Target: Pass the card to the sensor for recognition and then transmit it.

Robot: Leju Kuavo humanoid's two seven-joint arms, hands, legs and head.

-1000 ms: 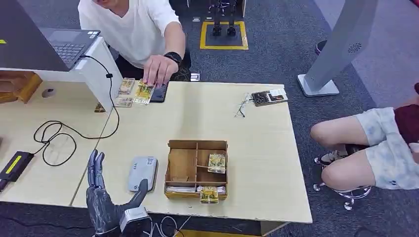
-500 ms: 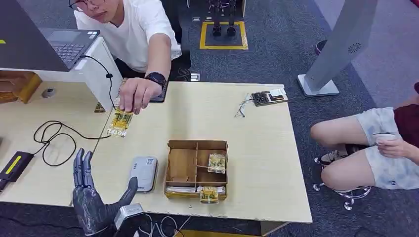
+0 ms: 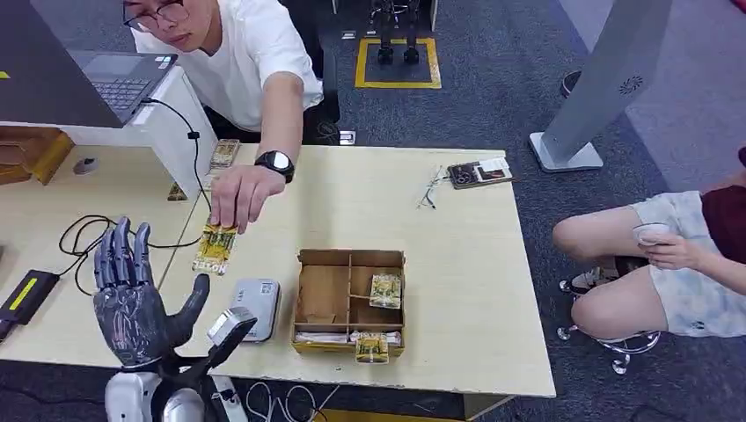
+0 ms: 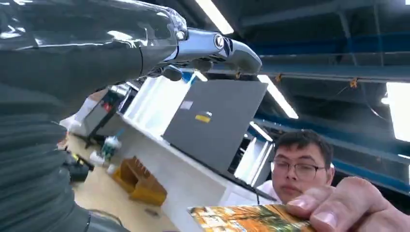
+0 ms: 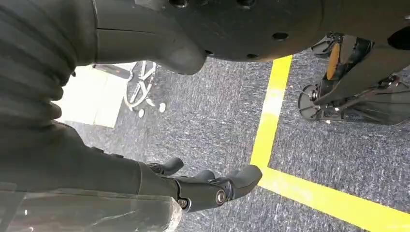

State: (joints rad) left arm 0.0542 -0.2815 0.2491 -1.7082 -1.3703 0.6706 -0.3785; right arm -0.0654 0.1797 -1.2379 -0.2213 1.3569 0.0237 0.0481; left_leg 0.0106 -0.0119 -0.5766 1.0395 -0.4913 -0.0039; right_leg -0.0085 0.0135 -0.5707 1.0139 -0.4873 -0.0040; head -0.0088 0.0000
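Card held over the table, sensor lying flat

A person's hand (image 3: 236, 195) pinches the yellow printed card (image 3: 215, 248) by its far end, near the grey sensor (image 3: 255, 308), which lies just left of the wooden box (image 3: 350, 303).

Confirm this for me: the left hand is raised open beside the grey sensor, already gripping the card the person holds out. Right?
Not quite. In the head view the left hand is open beside the grey sensor, but it holds nothing; the card is in the person's hand.
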